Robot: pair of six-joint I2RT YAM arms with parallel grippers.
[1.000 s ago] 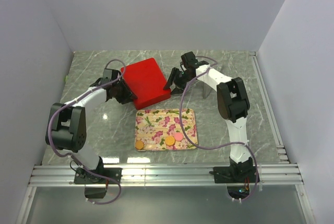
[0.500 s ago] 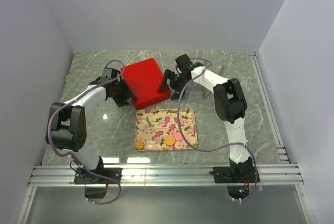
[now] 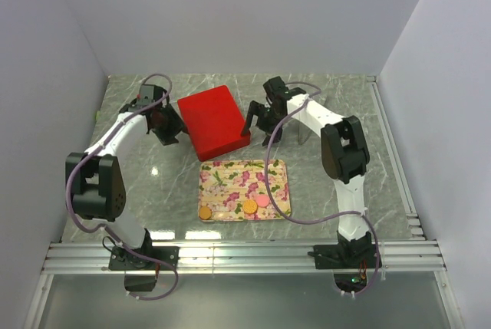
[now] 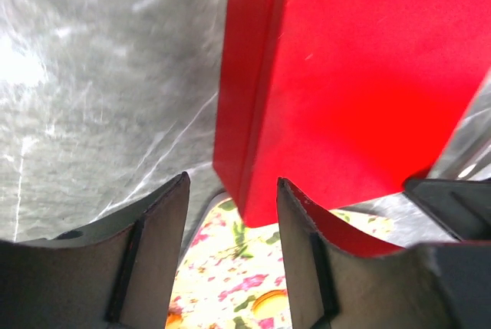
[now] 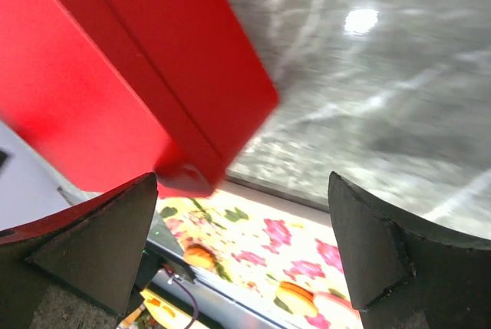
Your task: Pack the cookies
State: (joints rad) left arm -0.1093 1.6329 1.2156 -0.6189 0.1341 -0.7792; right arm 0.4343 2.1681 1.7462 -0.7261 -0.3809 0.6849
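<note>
From above: my left pincer [image 3: 166,125] and right pincer [image 3: 261,120] flank a red box [image 3: 213,120], the left apart from it, the right touching it. Three cookies [image 3: 249,206] lie on the floral tray [image 3: 230,176] nearer me.
Left wrist: jaws partly apart, empty.
Right wrist: jaws wide apart, empty.

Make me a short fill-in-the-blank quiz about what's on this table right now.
The box lying beyond the tray is coloured ___.
The floral tray carries ___ cookies.
The left hand and the right hand both stand ___, holding nothing.
Missing words: red; three; open.
</note>
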